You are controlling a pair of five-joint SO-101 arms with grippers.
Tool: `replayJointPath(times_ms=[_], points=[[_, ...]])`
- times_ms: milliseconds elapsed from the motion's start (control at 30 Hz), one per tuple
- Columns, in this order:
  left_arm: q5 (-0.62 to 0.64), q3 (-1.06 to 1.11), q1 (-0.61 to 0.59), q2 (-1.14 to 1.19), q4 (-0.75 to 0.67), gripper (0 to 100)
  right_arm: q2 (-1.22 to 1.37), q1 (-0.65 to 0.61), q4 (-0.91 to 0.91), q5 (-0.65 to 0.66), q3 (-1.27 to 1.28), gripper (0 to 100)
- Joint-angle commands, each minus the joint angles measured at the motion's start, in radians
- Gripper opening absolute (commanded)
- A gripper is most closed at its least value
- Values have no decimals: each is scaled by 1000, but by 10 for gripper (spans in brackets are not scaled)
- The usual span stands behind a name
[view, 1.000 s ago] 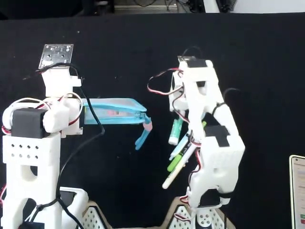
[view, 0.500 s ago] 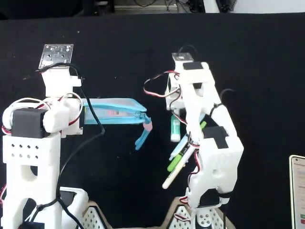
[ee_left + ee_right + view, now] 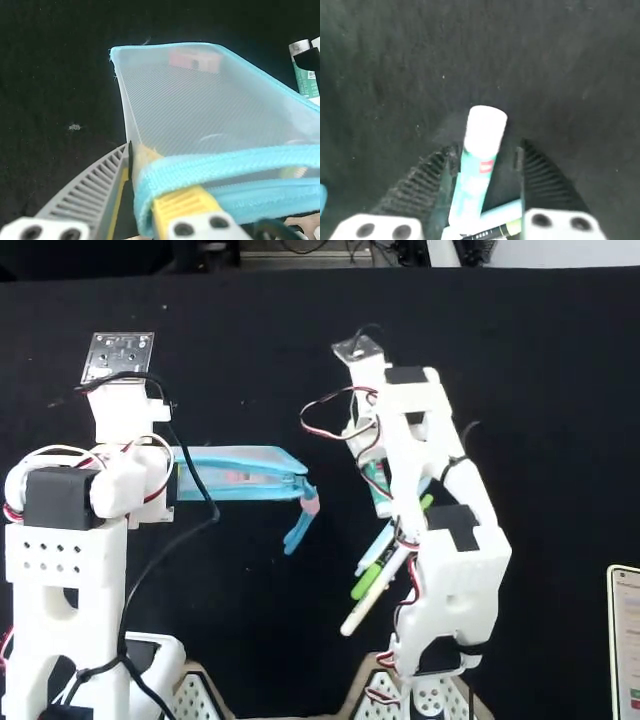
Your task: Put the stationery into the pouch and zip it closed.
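Holds right end effector (image 3: 487, 148) spread apart astride a white-capped green glue stick (image 3: 477, 162) near the black tabletop's (image 3: 550, 390) middle, just beside loose green, blue and white pens (image 3: 372, 578). Clamps left end effector (image 3: 145, 190) on a translucent mesh pouch with light-blue zip trim (image 3: 200, 110), toward the left edge.

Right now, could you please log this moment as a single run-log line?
left hand: shut on pouch, pink item inside | right hand: open, astride green stick | pens: lying beside stick
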Motion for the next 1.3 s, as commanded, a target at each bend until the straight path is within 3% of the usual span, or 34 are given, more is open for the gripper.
replayJointPath(times_ms=[0,200,300,633,900,1000,1267], points=[[-5,-21,7,-15,-3,30,51,-11,-20,3,-39,191],[-5,-21,7,-15,-3,30,163,-11,23,-143,-188,176],[-5,-21,7,-15,-3,30,180,-9,91,-160,-259,12],[-5,-21,7,-15,-2,30,87,-12,367,-152,-421,10],[-5,-21,7,-15,2,30,-200,-6,431,-149,-314,12],[-5,-19,7,-15,3,30,-242,95,362,-103,-202,12],[-5,-5,7,-17,-5,30,-257,529,302,147,-134,11]])
